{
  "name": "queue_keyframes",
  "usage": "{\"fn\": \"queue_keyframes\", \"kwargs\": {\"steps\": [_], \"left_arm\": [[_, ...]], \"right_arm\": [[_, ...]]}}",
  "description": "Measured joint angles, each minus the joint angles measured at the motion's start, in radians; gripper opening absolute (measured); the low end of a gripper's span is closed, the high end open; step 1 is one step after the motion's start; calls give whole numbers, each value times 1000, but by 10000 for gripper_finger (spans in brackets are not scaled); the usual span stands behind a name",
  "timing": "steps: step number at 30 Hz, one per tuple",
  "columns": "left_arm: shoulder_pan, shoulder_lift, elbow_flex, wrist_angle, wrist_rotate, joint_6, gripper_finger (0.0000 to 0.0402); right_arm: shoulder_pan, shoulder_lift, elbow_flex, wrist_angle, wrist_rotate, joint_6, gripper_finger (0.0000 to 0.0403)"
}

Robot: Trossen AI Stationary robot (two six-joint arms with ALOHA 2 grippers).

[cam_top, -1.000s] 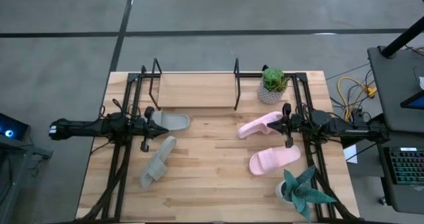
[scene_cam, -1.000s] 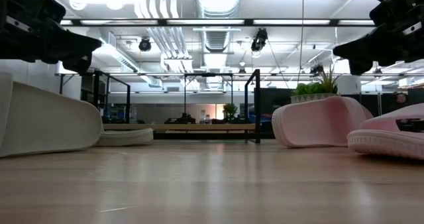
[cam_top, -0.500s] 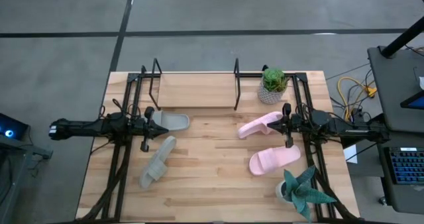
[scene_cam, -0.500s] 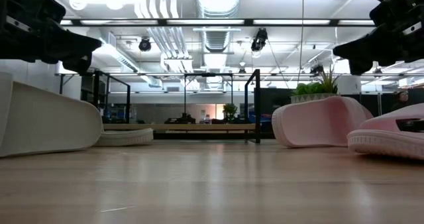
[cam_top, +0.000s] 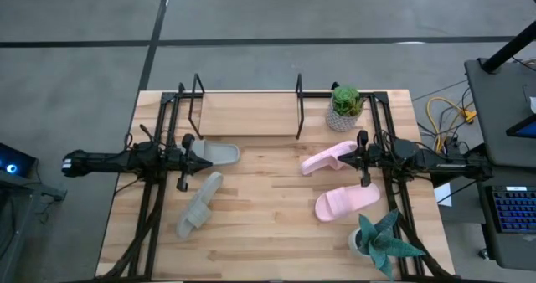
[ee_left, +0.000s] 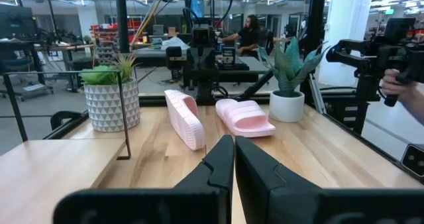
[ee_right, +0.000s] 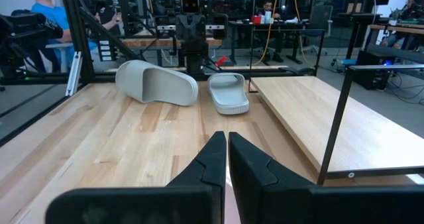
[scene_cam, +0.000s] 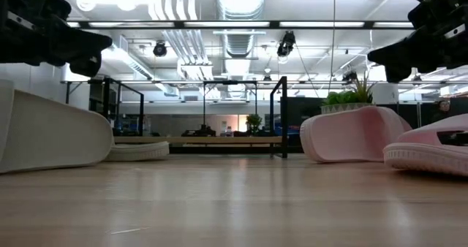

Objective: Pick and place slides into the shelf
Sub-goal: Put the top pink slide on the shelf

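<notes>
Your left gripper (cam_top: 186,159) sits at mid-left of the overhead frame, fingers pressed together on nothing; your right gripper (cam_top: 362,159) mirrors it at mid-right, equally shut and empty. Both hover above the tabletop (cam_top: 268,233).

Moving outward, one grey-green slide (cam_top: 219,155) lies flat just beside the left gripper, and the other grey-green slide (cam_top: 199,204) lies tipped on its edge toward the lower left. One pink slide (cam_top: 328,159) lies on its side just beside the right gripper; the other pink slide (cam_top: 347,201) rests flat below it. The shelf (cam_top: 248,114) is at the top centre with no slide on its board.

Risks, as I judge them: you must spread the fingers before descending, or they will shove a slide instead of straddling it. The tipped slides may roll or slip out of a grip on the soft strap. The shelf's black uprights could catch a slide on the way in. The potted plant (cam_top: 344,107) stands close to the shelf's right end, and the spiky plant (cam_top: 381,243) near the lower pink slide.

The overhead view gives you the layout; only the wrist views show the closed fingertips clearly, and the table-level view shows how high the tipped slides stand.
</notes>
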State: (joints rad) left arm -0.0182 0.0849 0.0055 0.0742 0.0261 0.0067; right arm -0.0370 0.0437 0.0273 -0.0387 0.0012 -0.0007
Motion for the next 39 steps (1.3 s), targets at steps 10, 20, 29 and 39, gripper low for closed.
{"fn": "queue_keyframes", "kwargs": {"steps": [10, 20, 29, 39], "left_arm": [[0, 0, 0, 103, -2, 0, 0], [0, 28, 0, 249, -9, 0, 12], [0, 110, 1, 329, -11, 134, 115], [0, 134, 5, 374, -12, 136, 151]], "right_arm": [[0, 4, 0, 101, 0, -3, 9], [0, 6, 0, 187, 0, 45, 16], [0, 5, 0, 198, 2, -50, 115], [0, 65, 182, 33, 3, 74, 180]]}}
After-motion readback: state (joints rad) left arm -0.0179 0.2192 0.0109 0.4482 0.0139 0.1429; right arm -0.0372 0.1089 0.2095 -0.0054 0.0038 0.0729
